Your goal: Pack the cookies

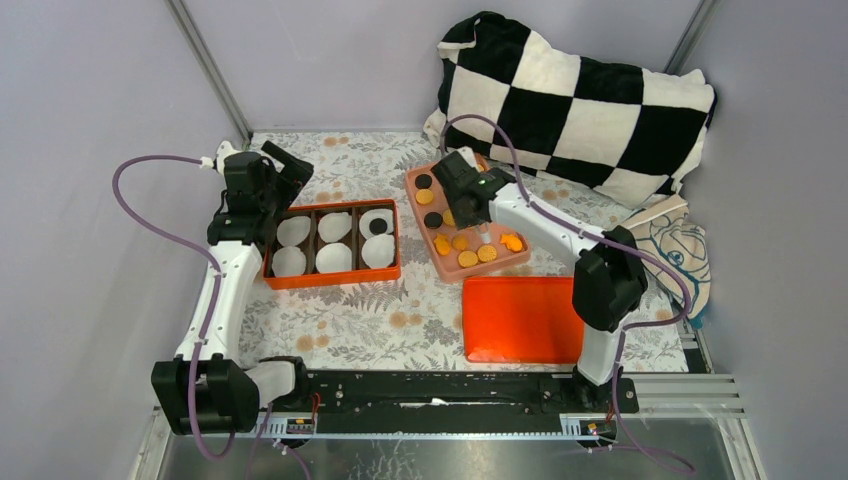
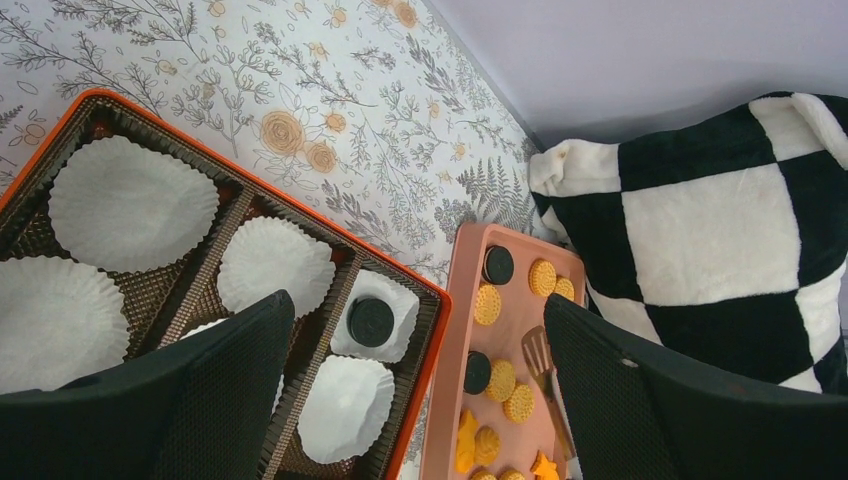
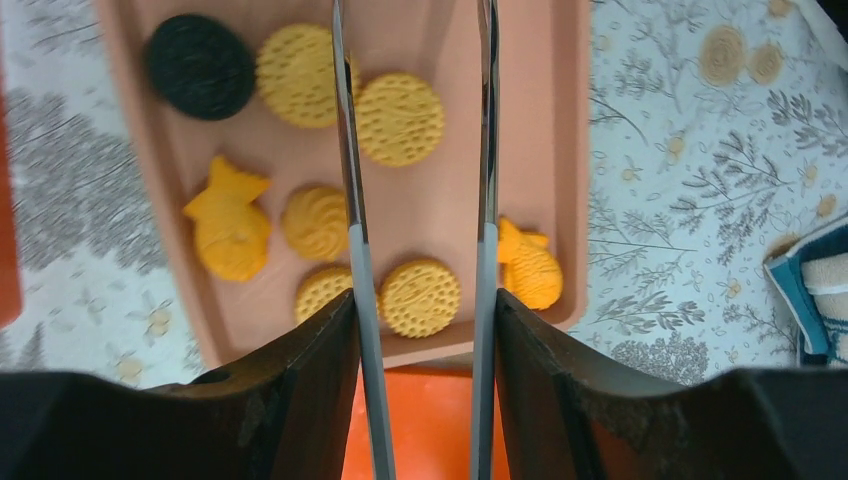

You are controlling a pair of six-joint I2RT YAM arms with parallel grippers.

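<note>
A tablecloth (image 1: 400,320) with a flower print covers the table, and grey walls stand around it. A black and white checkered pillow (image 1: 580,100) lies at the far right, with a folded cloth (image 1: 685,250) nearer along the right edge. An orange lid (image 1: 520,318) lies flat at the near right. Just beyond it is a pink tray (image 3: 430,210) that carries the cookies (image 3: 400,118): round golden ones, a few black ones and some orange ones of irregular shape. To the left stands an orange box (image 1: 330,279) with three compartments, each with two white paper liners (image 2: 130,200). One black cookie (image 2: 371,322) rests in the far liner of the right compartment. The right gripper (image 3: 425,300) hangs over the tray and grips metal tongs (image 3: 352,200). The tong arms stand apart and hold nothing. The left gripper (image 2: 420,305) hovers at the far left corner of the box, its fingers spread wide with nothing between them.
</note>
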